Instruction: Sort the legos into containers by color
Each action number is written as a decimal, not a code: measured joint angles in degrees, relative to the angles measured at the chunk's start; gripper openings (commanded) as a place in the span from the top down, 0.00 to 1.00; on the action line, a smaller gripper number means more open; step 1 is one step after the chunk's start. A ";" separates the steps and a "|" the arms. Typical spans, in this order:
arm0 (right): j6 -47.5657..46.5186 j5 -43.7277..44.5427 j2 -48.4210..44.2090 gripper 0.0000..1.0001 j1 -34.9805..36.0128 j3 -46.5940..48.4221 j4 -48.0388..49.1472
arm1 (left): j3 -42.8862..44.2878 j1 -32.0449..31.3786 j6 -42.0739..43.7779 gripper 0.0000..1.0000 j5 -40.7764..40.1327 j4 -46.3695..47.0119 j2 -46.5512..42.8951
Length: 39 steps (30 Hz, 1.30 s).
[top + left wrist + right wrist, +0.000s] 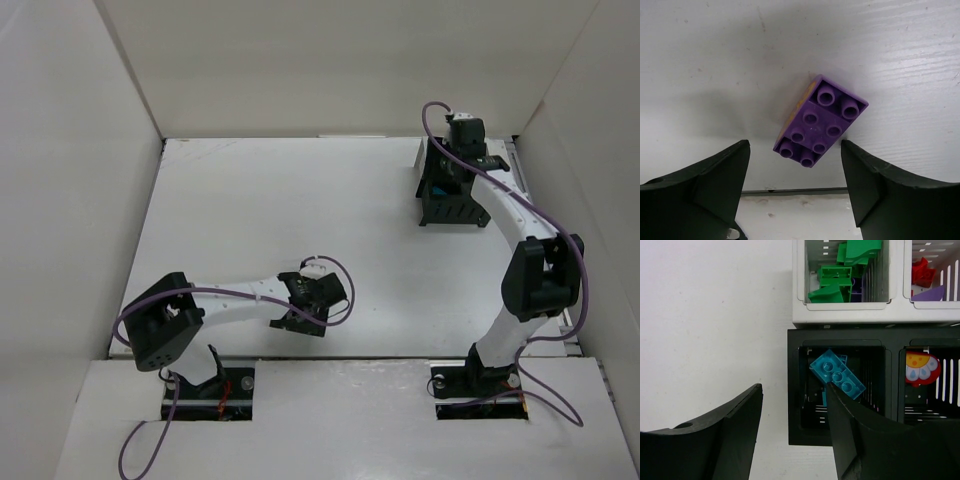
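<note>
Left gripper (794,145) spread, gripping nothing. Purple studded plastic brick (821,121) flat on white table (715,60), just ahead between fingertips, untouched; studs up, long axis slanting from near-left to far-right.

One lego (820,122) lies on the counter (280,200), in the gap of the left claw (794,146). The containers (447,200) stand at the far right, beneath the right claw (794,390), with more legos (837,374) inside.
</note>
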 measured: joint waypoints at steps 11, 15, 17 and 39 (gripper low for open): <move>0.00 -0.57 -1.20 0.42 -0.44 -0.68 0.02 | 0.85 0.02 3.43 0.64 -1.64 1.88 1.09; -0.02 -0.96 -3.13 0.42 -0.44 -2.29 0.13 | 1.11 0.02 4.13 0.73 -1.60 2.25 1.11; -0.09 -1.55 -4.35 0.42 -0.44 -3.61 0.20 | 1.11 0.00 4.37 0.73 -1.62 2.40 0.74; -5.68 -59.12 -21.44 0.27 5.51 -23.17 13.20 | 3.67 0.00 42.71 0.76 3.56 32.96 -29.64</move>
